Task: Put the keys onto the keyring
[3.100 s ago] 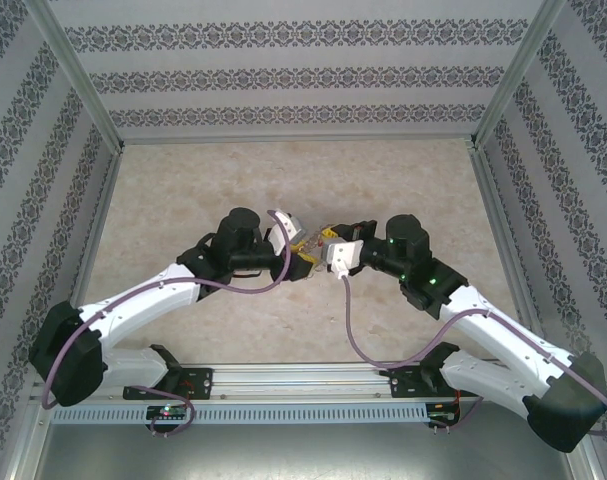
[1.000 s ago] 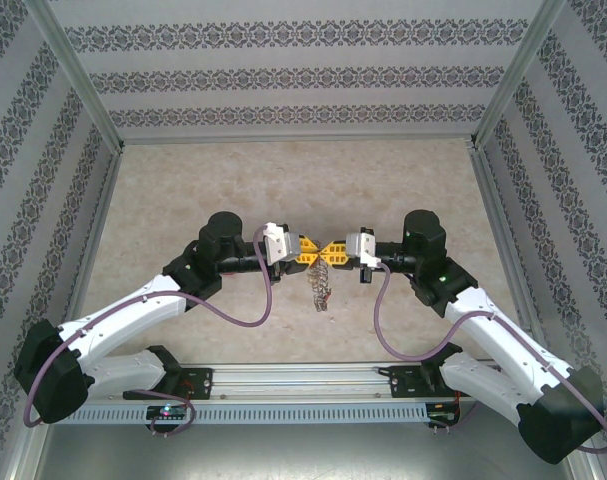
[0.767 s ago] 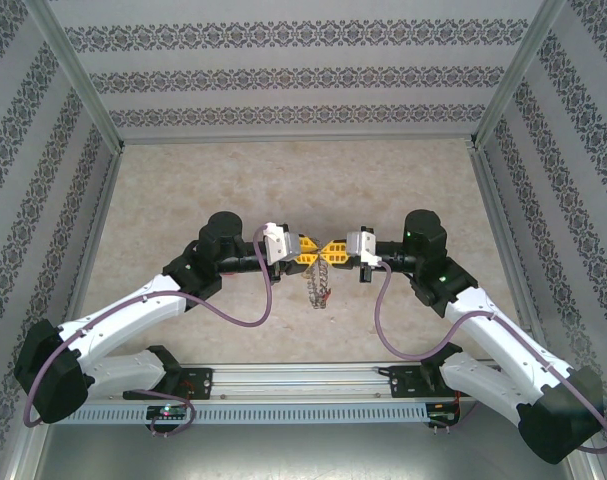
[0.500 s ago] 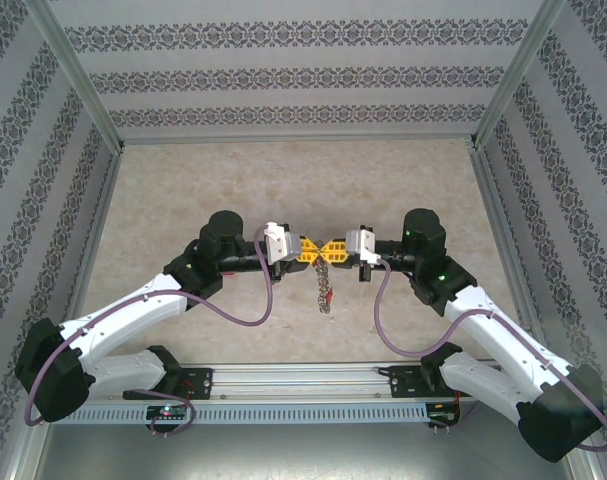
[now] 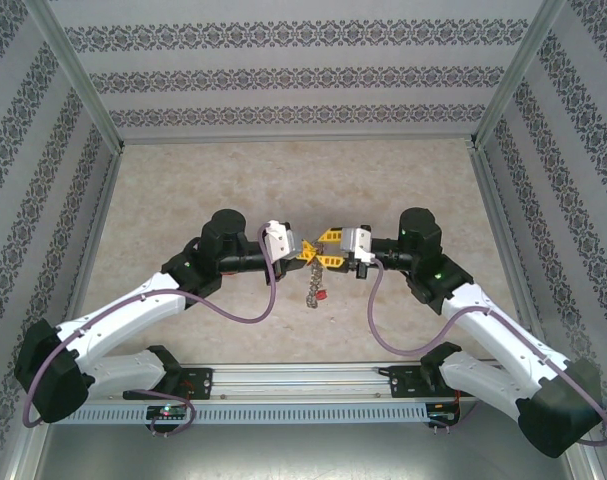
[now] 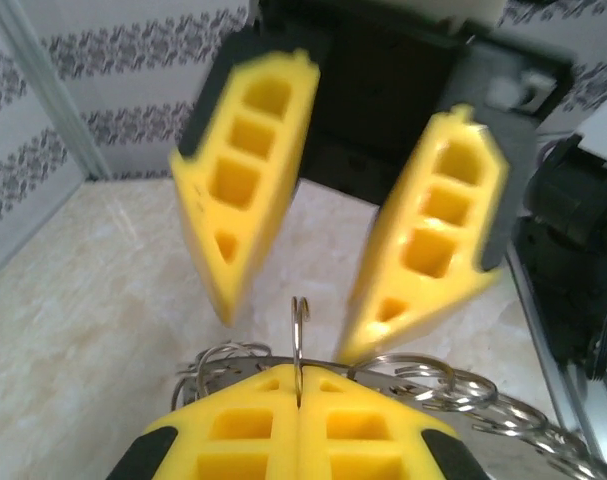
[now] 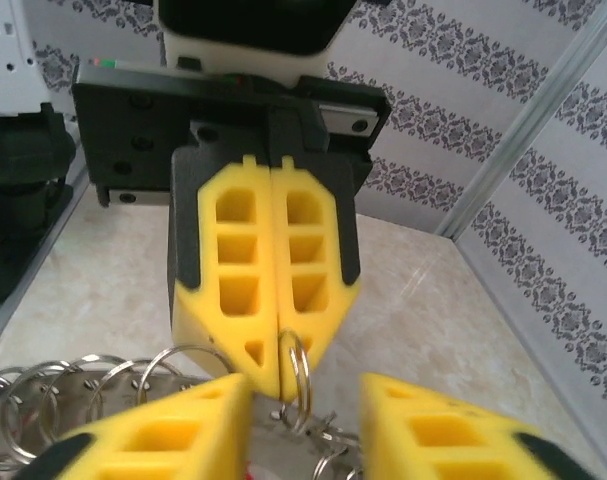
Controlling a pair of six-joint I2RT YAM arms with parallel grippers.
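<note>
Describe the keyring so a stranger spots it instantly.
Start at the middle of the beige table. Above it the shut, yellow-fingered left gripper dangles the keyring: a cluster of thin grey wire loops with a red tag, unlike the chunky plastic around it.

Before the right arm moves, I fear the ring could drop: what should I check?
1. Left gripper shut on keyring: ok.
2. Right gripper open, holding nothing: ok.
3. Right fingers clear of the ring's loops: cannot tell.
4. Red tag hanging with the keyring: ok.
5. Keyring lifted off the table: ok.
</note>
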